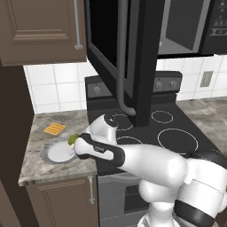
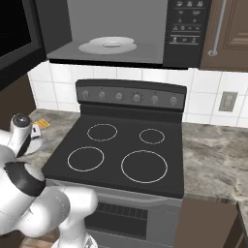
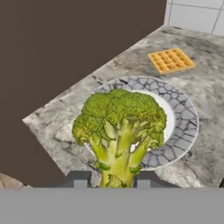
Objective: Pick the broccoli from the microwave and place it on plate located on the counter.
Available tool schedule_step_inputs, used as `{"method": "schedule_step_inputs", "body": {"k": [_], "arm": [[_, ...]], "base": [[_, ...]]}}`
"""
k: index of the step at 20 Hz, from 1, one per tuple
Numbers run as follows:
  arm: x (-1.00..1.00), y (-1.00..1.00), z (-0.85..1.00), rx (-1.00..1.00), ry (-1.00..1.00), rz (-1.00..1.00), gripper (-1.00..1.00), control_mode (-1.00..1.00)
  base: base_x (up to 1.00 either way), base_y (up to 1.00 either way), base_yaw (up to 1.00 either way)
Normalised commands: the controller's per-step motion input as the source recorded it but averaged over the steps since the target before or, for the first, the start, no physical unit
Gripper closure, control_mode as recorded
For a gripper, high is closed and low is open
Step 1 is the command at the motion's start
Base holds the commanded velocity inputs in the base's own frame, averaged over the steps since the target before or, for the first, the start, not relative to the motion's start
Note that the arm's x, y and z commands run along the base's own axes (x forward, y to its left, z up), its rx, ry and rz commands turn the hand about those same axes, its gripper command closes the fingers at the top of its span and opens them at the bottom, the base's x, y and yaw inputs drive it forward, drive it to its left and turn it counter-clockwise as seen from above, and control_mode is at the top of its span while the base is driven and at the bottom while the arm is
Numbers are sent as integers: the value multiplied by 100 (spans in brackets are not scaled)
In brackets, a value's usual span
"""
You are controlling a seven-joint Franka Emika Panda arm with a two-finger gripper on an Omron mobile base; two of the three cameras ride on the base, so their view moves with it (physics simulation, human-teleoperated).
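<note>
The broccoli (image 3: 118, 127), a green floret with a pale stem, is held in my gripper (image 3: 109, 179), whose two dark fingertips are shut on the stem. It hangs just above the plate (image 3: 183, 127), a round dish with a white centre and grey speckled rim on the counter (image 3: 205, 83). In the left base view the gripper (image 1: 76, 142) sits over the plate's (image 1: 51, 153) right edge with the broccoli (image 1: 72, 139) at its tip. The microwave (image 1: 133, 40) hangs open above the stove, its grey interior (image 2: 116, 29) holding a white turntable dish.
An orange waffle square (image 1: 54, 129) lies on the counter behind the plate. The open microwave door (image 1: 128, 57) with its grey bar handle reaches down over the black stovetop (image 2: 121, 150). The counter's left edge drops off beside a brown wall panel (image 3: 65, 43).
</note>
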Motion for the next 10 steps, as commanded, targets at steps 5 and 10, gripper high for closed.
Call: {"method": "schedule_step_inputs", "body": {"k": [5, 10], "arm": [[27, 20, -33, 0, 0, 0, 100, -100], [24, 28, -22, 0, 3, 0, 100, -100]], "base": [[0, 0, 0], [0, 0, 0]]}}
